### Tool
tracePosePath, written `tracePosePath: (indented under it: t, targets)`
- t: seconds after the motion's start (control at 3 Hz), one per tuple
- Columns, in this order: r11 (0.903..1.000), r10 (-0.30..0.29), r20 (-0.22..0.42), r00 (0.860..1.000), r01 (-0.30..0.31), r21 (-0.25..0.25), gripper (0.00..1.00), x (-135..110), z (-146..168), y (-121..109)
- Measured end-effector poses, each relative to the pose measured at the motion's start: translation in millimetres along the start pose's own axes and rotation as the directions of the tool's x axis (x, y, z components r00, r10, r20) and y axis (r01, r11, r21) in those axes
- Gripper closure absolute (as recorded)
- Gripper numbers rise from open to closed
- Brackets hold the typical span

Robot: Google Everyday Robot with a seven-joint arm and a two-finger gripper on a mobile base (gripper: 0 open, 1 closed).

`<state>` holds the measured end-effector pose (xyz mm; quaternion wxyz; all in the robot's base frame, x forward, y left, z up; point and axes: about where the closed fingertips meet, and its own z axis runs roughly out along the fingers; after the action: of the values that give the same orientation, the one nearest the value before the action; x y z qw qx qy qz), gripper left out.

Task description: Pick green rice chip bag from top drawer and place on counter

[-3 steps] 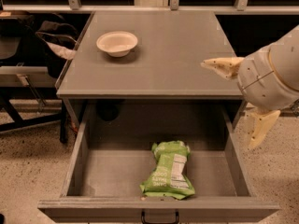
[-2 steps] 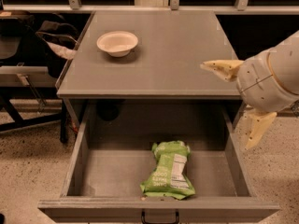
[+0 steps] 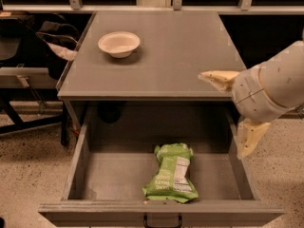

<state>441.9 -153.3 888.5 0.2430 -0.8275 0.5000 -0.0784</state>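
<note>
At nine o'clock, speckled floor (image 3: 28,165) lies open beside the cabinet, while dark furniture (image 3: 28,56) crowds the ten o'clock corner. The table (image 3: 180,46) fills the upper middle. A pale bowl (image 3: 118,43) sits on it toward eleven o'clock, near the left edge but inside it. From the bowl a broad stretch of flat grey surface runs to the right edge and down to the front lip. Below that lip the top drawer (image 3: 78,160) is pulled out toward six o'clock, its grey side walls standing upright and a small black handle (image 3: 162,221) on its front panel at six o'clock. The green rice chip bag (image 3: 172,174) lies flat on the drawer floor just right of centre, with its near end against or just beside the front wall. Free floor shows on both sides of it, more on the left, and toward twelve o'clock behind it. The bag is light green and crinkly, pinched at both ends, its long axis running roughly twelve to six, with a white label panel and white lettering facing up. At three o'clock the pincer (image 3: 221,115) hangs on a pale rounded arm (image 3: 275,84). It is released, spread wide and grasping nothing. One cream finger (image 3: 218,78) points toward nine o'clock over the table's front right edge. The other finger (image 3: 248,137) points toward six o'clock at the drawer's right wall, well apart from the bag.
</note>
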Motion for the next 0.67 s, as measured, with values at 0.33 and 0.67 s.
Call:
tracePosePath:
  t: [0.33, 0.67]
  targets:
    - [0.9998, 0.007, 0.021, 1.000, -0.007, -0.017, 0.00, -4.3, 15.6, 7.5]
    - [0.9986, 0.041, 0.054, 0.998, -0.040, -0.035, 0.00, -5.2, 32.2, 15.4]
